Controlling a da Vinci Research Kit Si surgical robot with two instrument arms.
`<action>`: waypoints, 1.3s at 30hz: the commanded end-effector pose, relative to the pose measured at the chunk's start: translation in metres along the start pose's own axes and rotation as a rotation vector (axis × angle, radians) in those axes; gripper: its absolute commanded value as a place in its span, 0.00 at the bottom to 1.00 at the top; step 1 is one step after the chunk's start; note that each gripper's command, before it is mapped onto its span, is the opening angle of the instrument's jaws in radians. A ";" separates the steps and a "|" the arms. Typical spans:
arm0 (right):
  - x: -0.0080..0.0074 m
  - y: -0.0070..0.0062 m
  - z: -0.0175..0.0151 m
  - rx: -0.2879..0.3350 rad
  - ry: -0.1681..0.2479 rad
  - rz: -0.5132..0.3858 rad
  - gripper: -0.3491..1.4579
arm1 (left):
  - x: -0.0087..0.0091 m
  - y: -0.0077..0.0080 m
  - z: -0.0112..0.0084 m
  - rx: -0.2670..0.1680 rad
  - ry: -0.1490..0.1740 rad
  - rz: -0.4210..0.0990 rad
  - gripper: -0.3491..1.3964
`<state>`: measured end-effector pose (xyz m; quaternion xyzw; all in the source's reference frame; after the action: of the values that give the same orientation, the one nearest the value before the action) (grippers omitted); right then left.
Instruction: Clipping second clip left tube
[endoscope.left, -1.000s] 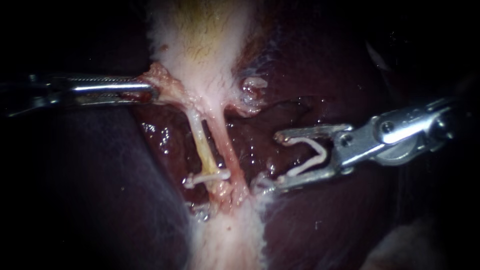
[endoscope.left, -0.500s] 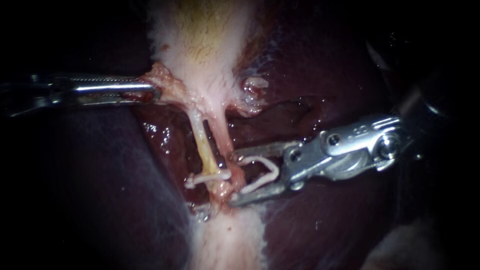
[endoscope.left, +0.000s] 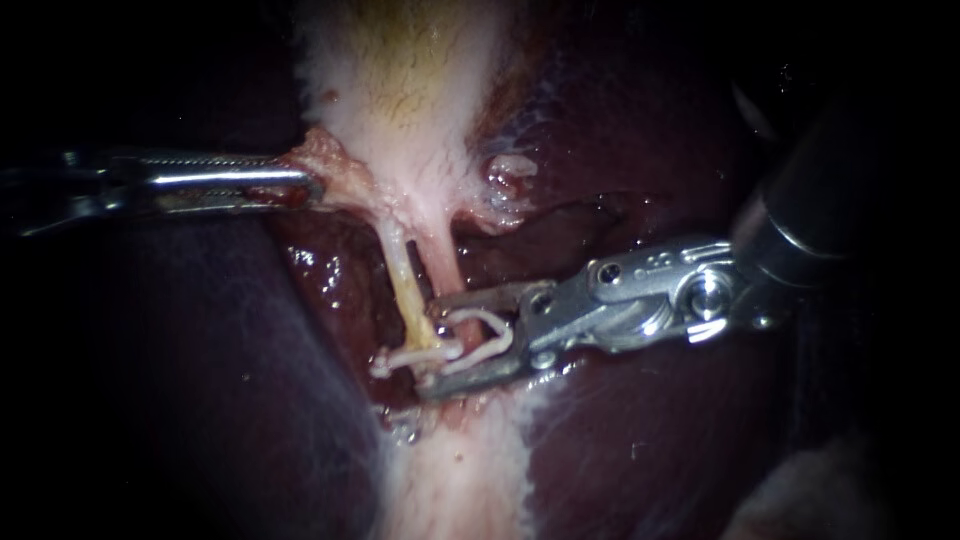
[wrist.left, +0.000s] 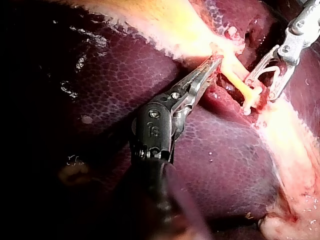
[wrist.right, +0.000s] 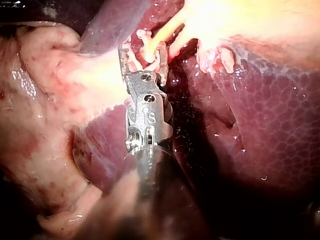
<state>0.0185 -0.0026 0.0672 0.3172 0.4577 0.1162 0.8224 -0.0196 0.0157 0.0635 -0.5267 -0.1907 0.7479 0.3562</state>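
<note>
Two tubes run down from the gallbladder (endoscope.left: 400, 80): a yellow left tube (endoscope.left: 408, 285) and a pink right tube (endoscope.left: 447, 275). A white clip (endoscope.left: 400, 357) sits closed across the left tube low down. My right instrument (endoscope.left: 430, 345) holds a second white clip (endoscope.left: 487, 340), still spread, between its wide-apart jaws. Those jaws straddle the right tube, and their tips reach the left tube above and below the closed clip. In the right wrist view the jaws (wrist.right: 142, 52) lie around the yellow tube (wrist.right: 161, 31). My left instrument (endoscope.left: 300, 185) is shut on pale tissue at the gallbladder's neck and holds it leftward.
Dark red liver (endoscope.left: 650, 430) surrounds the tubes on both sides, with a wet hollow (endoscope.left: 330, 280) behind them. A pale band of tissue (endoscope.left: 450, 480) continues below the clips. In the left wrist view the left jaws (wrist.left: 212, 65) lie beside the tubes.
My right instrument has moved left with its spread clip, from clear of the tubes to straddling them with one jaw above the closed clip and one below. The left instrument has stayed still.
</note>
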 end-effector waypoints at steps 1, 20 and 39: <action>-0.0001 0.0002 0.0001 -0.002 0.000 0.004 0.46 | 0.0000 0.0000 0.0000 0.000 0.000 0.000 0.00; -0.0001 0.0023 0.0051 0.000 -0.004 0.026 0.47 | 0.0000 0.0003 0.0003 0.002 0.001 0.001 0.00; 0.0014 0.0011 0.0050 0.137 0.144 0.076 0.47 | -0.0001 0.0003 0.0003 0.002 0.001 0.001 0.00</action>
<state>0.0235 -0.0031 0.0686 0.3824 0.5137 0.1404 0.7551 -0.0200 0.0155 0.0635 -0.5265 -0.1893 0.7482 0.3566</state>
